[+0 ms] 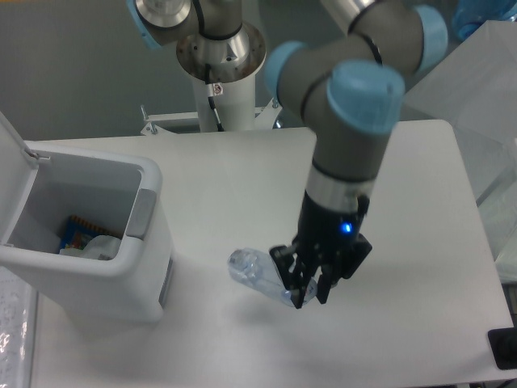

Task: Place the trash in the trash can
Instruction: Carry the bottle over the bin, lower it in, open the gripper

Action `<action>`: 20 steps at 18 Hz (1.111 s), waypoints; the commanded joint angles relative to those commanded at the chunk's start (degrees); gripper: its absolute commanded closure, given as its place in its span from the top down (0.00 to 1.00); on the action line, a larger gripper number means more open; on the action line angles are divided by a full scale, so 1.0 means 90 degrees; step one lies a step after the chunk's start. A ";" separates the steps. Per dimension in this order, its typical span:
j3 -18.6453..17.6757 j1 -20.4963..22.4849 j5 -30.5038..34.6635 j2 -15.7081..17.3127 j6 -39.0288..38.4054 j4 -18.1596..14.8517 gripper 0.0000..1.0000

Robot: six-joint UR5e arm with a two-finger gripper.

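A clear blue-tinted plastic bottle [252, 273] hangs above the table, tilted, with its free end pointing left. My gripper [300, 296] is shut on the bottle's right end. The white trash can [149, 263] stands at the left with its lid [14, 153] swung open. Inside it lie a white tissue wad [95, 246] and a blue-and-yellow packet [79, 230]. The bottle is to the right of the can and lower than its rim.
The arm's white pedestal [220, 89] stands at the table's back edge. A translucent sheet [485, 129] hangs by the right edge. A black object [505, 347] sits at the bottom right corner.
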 joint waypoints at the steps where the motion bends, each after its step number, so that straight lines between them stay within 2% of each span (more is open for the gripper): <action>1: 0.0010 -0.0098 -0.0020 0.0049 0.0029 0.0137 0.04; 4: 0.0000 -0.0255 -0.0195 0.0244 0.0166 0.0586 0.04; 7: -0.0010 -0.0294 -0.0546 0.0556 0.0575 0.0636 0.04; 12: -0.0097 -0.0294 -0.1211 0.1181 0.0606 0.0646 0.04; 20: -0.0887 -0.0850 -0.1358 0.1884 0.0752 0.0646 0.04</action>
